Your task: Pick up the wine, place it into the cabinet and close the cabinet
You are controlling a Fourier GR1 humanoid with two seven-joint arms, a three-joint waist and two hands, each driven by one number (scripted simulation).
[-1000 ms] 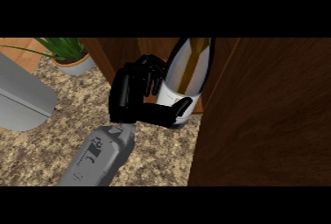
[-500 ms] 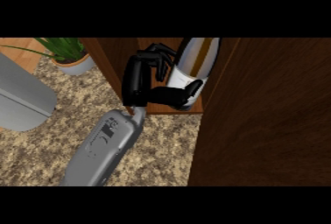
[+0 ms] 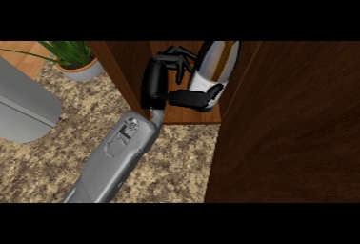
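so the cabinet (image 3: pixel 184 116) is the thing to look at, a dark wood box standing on the bench (image 3: pixel 175 162) with its door (image 3: pixel 295 124) swung open and filling most of the space to the right of the opening. inside the cabinet is the wine (image 3: pixel 215 71), a white bottle with a brownish label strip, leaning a bit, its base held up above the cabinet's shelf floor near the front edge. nothing else visible in there.

one hand (image 3: pixel 158 81) is in the cabinet opening, just left of the wine, at the end of a grey forearm (image 3: pixel 116 159) that comes up from the bottom edge. i can't tell for sure which arm it is. its fingers curl over toward the upper part of the bottle and the thumb wraps across the bottle's lower part, so it's clamped on the wine. no other hand shows anywhere.

the bench is speckled tan and brown stone. left of the cabinet there's a potted plant (image 3: pixel 76 59) in a pale pot, and further left a big grey rounded object (image 3: pixel 25 107), can't tell what it is. a strip of orange wood floor (image 3: pixel 17 57) shows beyond it, far from the cabinet.
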